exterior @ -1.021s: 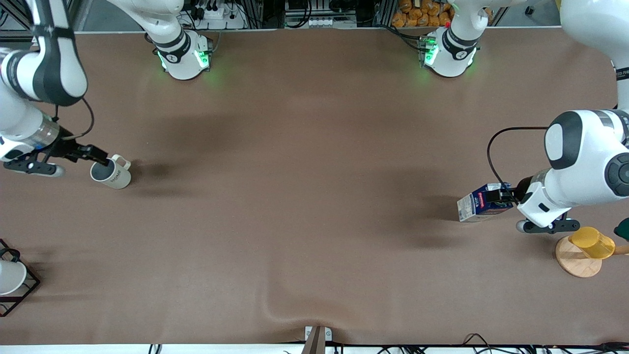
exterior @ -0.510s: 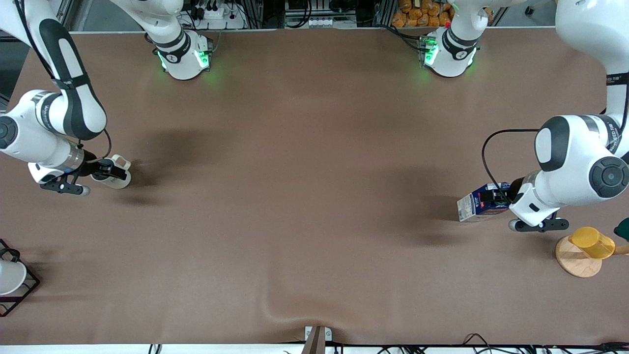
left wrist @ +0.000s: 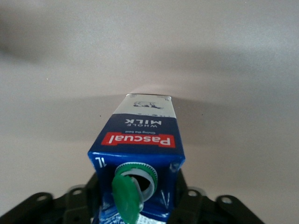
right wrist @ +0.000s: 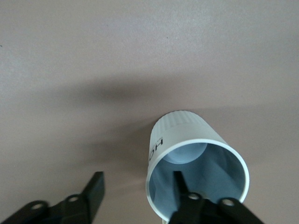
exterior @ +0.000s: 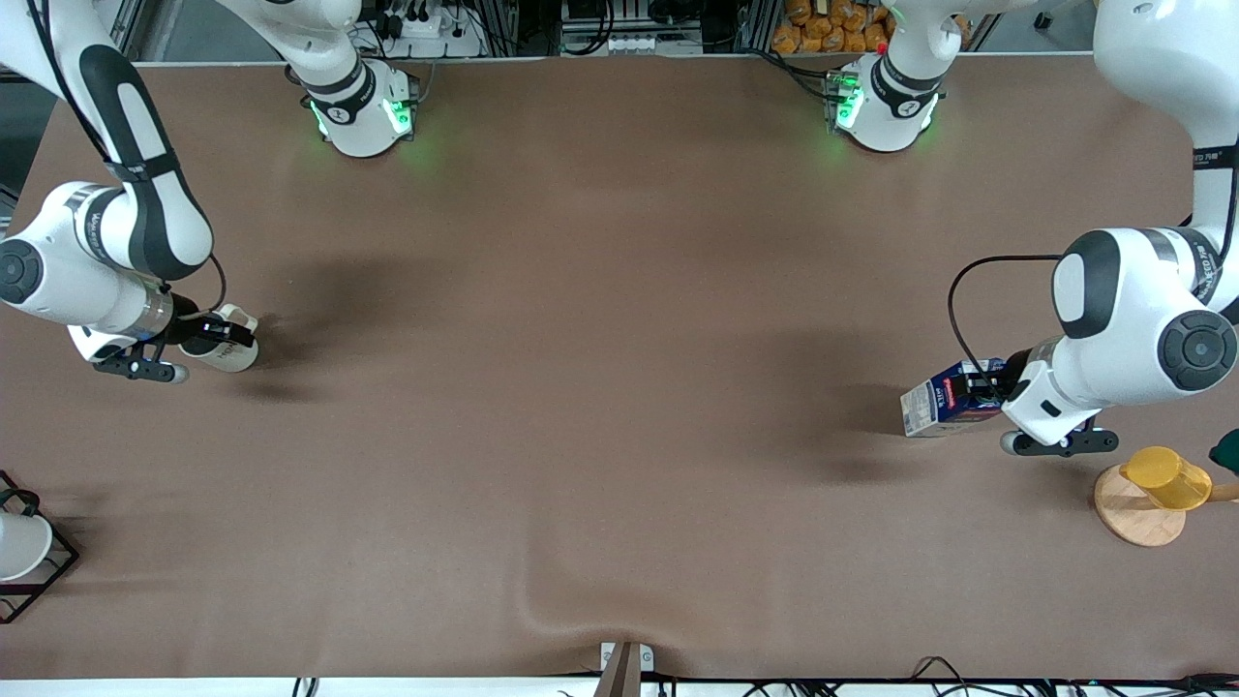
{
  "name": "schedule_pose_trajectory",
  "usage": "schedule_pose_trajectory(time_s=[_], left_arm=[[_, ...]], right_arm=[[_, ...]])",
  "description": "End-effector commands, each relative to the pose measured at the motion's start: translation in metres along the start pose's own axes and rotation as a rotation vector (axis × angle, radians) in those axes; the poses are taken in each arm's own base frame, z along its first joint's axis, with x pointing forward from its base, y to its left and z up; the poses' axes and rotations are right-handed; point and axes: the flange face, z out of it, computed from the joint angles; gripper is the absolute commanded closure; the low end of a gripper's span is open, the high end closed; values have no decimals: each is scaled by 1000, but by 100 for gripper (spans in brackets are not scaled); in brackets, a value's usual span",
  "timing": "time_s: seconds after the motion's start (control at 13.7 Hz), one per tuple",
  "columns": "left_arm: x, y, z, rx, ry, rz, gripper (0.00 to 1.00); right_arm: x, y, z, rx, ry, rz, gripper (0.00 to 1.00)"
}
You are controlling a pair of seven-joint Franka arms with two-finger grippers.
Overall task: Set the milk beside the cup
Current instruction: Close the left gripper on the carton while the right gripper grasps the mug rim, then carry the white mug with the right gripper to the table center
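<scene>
The cream-white cup (exterior: 232, 356) with dark lettering stands at the right arm's end of the table. My right gripper (exterior: 225, 336) is open at its rim. In the right wrist view one finger (right wrist: 180, 184) is inside the cup (right wrist: 187, 128), the other outside, and the right gripper (right wrist: 137, 181) straddles the wall. The milk (exterior: 934, 407), a blue and white carton with a red label, is at the left arm's end. My left gripper (exterior: 982, 392) is closing on its top end, the carton standing upright. The left wrist view shows the milk (left wrist: 140, 135) between the left gripper's fingers, its green cap flipped open.
A bright yellow cup (exterior: 1166, 476) hangs on a wooden stand with a round base close to the left gripper, nearer the front camera. A plain white cup sits in a black wire rack (exterior: 44, 571) at the right arm's end. The brown cloth has a wrinkle (exterior: 571, 610) at the front edge.
The right arm has moved down and brought its open gripper onto the cup's rim. The left arm has shifted slightly and its gripper is now closing on the milk.
</scene>
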Motion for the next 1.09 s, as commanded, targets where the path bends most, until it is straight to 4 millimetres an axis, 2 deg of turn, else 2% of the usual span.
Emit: schedule_pose_trajectory(time_s=[0.0,0.15,0.44,0.58,0.66,0.73,0.8,0.88,1.02], left_arm=[[2,3,2,6,9,10,64],[2,6,0,7,7,10,76],[3,8,-12,7,27,15,74],[5,12,-25,5,46,24,74],[5,16,-28,6,49,30,74],[5,22,-30,7,50,39,74],[5,21,-32,7,52,37,74],[5,21,-32,7,52,39,74],[4,23,-41,6,69,40,74]], right_arm=[[5,3,9,-6,-19,-6,97],[7,1,5,-8,-11,-13,100],[14,-2,-8,-10,-8,-81,100],[20,-11,-34,-1,-53,-89,100],[24,-31,-49,8,-89,-117,100],[30,-67,-71,4,-105,-183,100],[31,-99,-84,-2,-132,-222,100],[29,-143,-97,-2,-134,-274,100],[18,-210,-102,61,-130,-278,100]])
